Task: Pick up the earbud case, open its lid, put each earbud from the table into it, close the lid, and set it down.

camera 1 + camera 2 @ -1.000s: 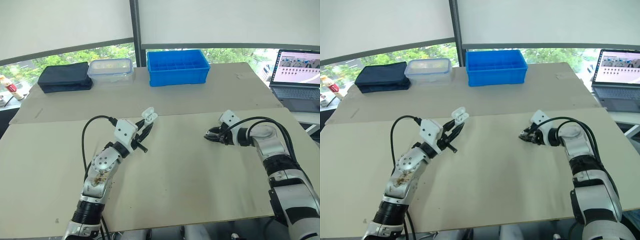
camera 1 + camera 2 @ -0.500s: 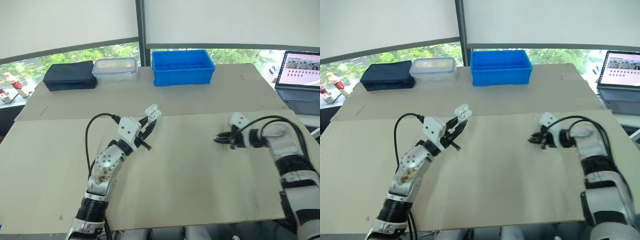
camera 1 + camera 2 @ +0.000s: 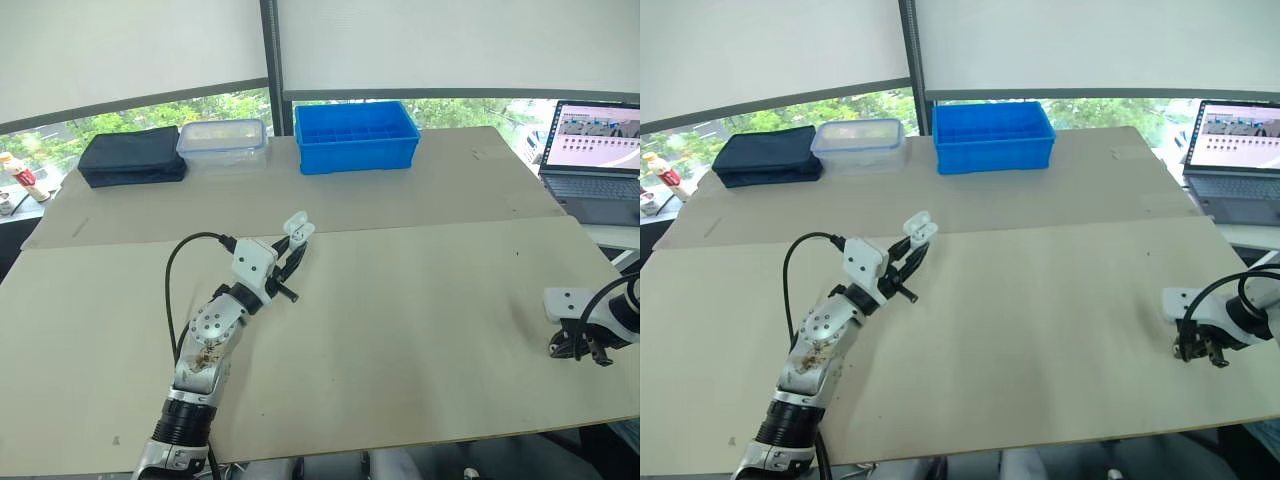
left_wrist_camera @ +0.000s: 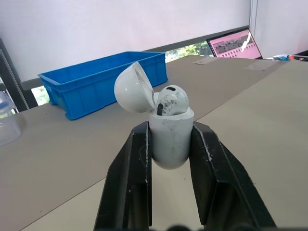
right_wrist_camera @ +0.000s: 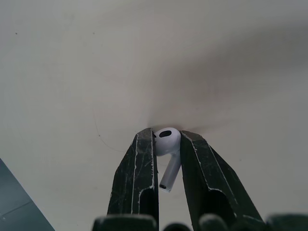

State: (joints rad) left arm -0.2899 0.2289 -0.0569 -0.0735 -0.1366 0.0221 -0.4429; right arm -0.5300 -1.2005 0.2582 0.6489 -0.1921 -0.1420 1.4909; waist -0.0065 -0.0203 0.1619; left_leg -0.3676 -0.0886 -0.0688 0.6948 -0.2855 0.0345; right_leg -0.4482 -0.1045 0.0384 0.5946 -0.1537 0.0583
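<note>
My left gripper (image 4: 169, 132) is shut on the white earbud case (image 4: 171, 137) and holds it upright above the table's left middle. The case's lid (image 4: 134, 89) is tipped open, and one white earbud (image 4: 172, 98) sits in the case. From the head, the case (image 3: 296, 228) shows at the tip of the left gripper (image 3: 288, 262). My right gripper (image 3: 575, 347) hangs low over the table near its right front edge. In the right wrist view the right gripper (image 5: 167, 139) is shut on a second white earbud (image 5: 169, 173), stem pointing back toward the wrist.
Along the back of the table (image 3: 400, 330) stand a blue crate (image 3: 356, 135), a clear lidded container (image 3: 221, 137) and a dark pouch (image 3: 132, 156). An open laptop (image 3: 595, 150) sits beyond the right edge. A seam crosses the table behind the case.
My right arm has swung from the table's middle out to its right front side. The left arm still holds the open case in the same place. The camera shifted briefly.
</note>
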